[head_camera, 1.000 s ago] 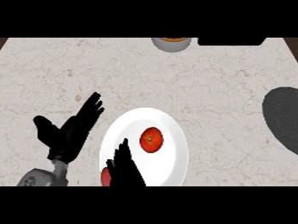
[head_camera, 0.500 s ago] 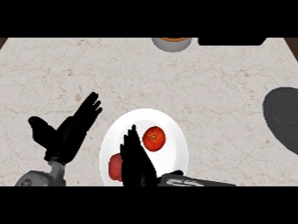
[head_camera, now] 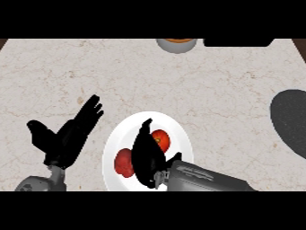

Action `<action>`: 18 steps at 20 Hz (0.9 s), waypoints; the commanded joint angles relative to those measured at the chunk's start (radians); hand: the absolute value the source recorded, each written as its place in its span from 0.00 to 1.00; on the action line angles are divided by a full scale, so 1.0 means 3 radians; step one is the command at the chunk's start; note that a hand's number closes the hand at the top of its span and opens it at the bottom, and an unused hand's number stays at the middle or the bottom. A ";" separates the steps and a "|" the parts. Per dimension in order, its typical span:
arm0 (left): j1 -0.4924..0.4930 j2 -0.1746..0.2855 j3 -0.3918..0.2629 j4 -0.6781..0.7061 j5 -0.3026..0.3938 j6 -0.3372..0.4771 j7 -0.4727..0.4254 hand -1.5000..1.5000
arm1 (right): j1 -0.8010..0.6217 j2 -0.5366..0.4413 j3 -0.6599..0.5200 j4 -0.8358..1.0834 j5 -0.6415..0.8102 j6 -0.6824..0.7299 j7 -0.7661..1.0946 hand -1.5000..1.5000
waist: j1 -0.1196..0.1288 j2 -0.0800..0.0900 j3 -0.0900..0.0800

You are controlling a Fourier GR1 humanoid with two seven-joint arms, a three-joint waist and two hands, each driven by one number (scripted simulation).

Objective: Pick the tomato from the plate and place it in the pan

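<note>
The right hand (head_camera: 145, 156) hangs over the white plate (head_camera: 124, 134), its forearm coming in from the lower edge. The fingers are stretched out and lie close together, pointing away from the robot, curled round nothing. The tomato (head_camera: 162, 139) sits on the plate just right of those fingers. Its left edge is hidden behind them, and I cannot tell whether they touch it. A second red piece (head_camera: 123, 162) lies on the plate just left of the palm, partly covered by it.

The pan (head_camera: 302, 123), dark and flat, lies on the surface (head_camera: 181, 81) well to the right of the right hand, cut off by the view's edge.

The left hand (head_camera: 66, 139) rests open beside the plate's left rim, fingers up and thumb spread out to the side, apart from the plate.

Far beyond both hands, at the surface's back edge, stands a pale bowl (head_camera: 176, 46) with something orange in it. Just right of it is a black block (head_camera: 238, 42).
</note>
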 commanded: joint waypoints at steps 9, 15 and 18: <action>-0.0069 -0.0121 0.0099 0.0105 -0.0111 -0.0091 -0.0033 0.50 | -0.0058 0.0009 0.0057 0.0538 0.0648 -0.0943 -0.0672 1.00 | -0.0003 0.0003 -0.0001; 0.0184 -0.0055 0.0260 -0.0023 -0.0055 0.0137 -0.0020 0.50 | 0.1155 0.0075 -0.1647 0.0103 -0.0427 -0.0992 0.0607 1.00 | -0.0568 -0.0037 0.0048; 0.0162 0.0006 0.0346 -0.0058 -0.0022 0.0148 0.0035 0.50 | 0.1613 0.0101 -0.1913 -0.0290 -0.0527 -0.1309 0.0966 1.00 | -0.0524 -0.0080 0.0020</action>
